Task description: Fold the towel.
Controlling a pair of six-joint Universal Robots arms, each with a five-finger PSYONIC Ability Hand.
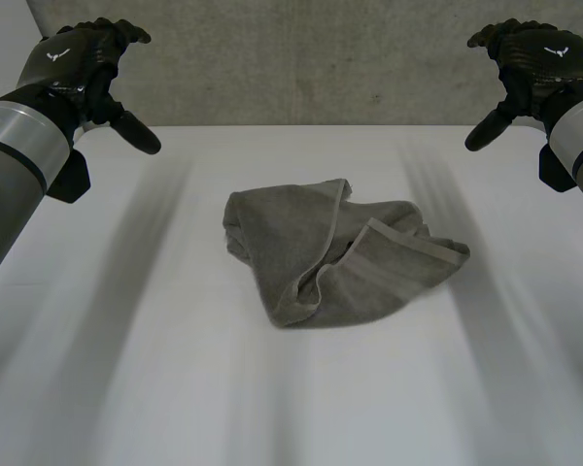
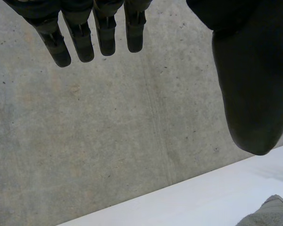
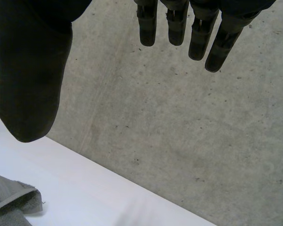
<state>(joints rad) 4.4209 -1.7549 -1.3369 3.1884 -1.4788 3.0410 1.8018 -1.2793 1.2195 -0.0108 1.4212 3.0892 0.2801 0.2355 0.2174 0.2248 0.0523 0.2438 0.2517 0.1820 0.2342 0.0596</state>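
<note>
A grey towel point(image 1: 335, 254) lies crumpled in a loose heap in the middle of the white table point(image 1: 126, 340), one hemmed edge turned up across its top. My left hand point(image 1: 78, 60) is raised high at the far left, well clear of the towel, open and holding nothing. My right hand point(image 1: 534, 58) mirrors it at the far right, also open and empty. In the left wrist view the straight fingers point(image 2: 80, 35) and thumb point at the wall, with a towel corner point(image 2: 269, 214) just beyond the thumb. The right wrist view shows its fingers point(image 3: 179, 23) likewise, and a towel edge point(image 3: 12, 200).
A grey concrete wall point(image 1: 301, 58) stands right behind the table's far edge. Bare white tabletop surrounds the towel on every side.
</note>
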